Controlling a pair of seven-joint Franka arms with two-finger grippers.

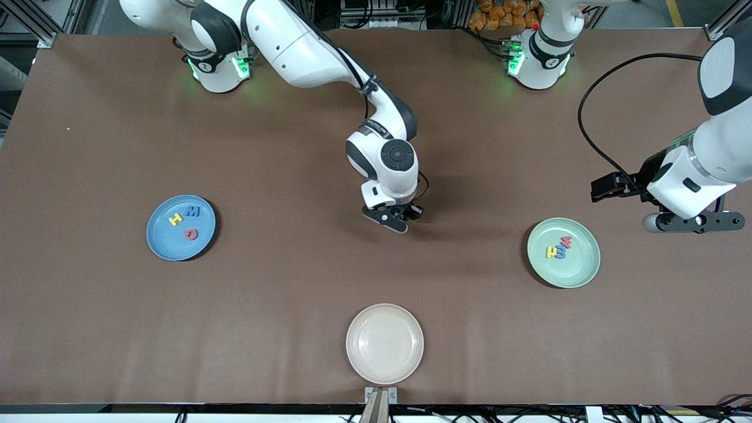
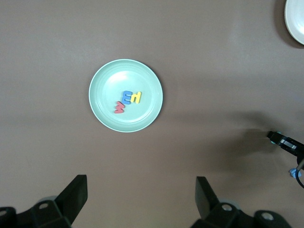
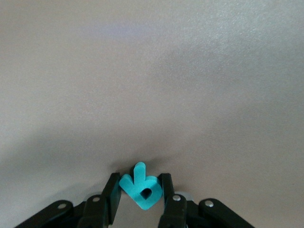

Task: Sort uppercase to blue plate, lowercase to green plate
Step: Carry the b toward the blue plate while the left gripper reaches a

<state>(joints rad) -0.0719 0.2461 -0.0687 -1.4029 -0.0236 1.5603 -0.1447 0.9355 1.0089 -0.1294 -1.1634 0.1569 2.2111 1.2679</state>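
Observation:
A teal-green foam capital R (image 3: pixel 141 190) lies on the brown table at its middle. My right gripper (image 3: pixel 139 183) is down on it, one finger against each side; in the front view the right gripper (image 1: pixel 392 218) hides the letter. The blue plate (image 1: pixel 161 238), toward the right arm's end, holds a yellow H (image 1: pixel 175 220), a blue M (image 1: pixel 192 211) and a red Q (image 1: pixel 191 234). The green plate (image 1: pixel 578 264) holds a red w (image 1: pixel 566 240), a blue letter (image 1: pixel 560 252) and a yellow one (image 1: pixel 551 252). My left gripper (image 1: pixel 693 222) waits open beside the green plate (image 2: pixel 107 80).
A beige plate (image 1: pixel 385 343) with nothing in it sits near the table's front edge, nearer to the front camera than the right gripper. A black cable (image 1: pixel 593 135) loops from the left arm above the table.

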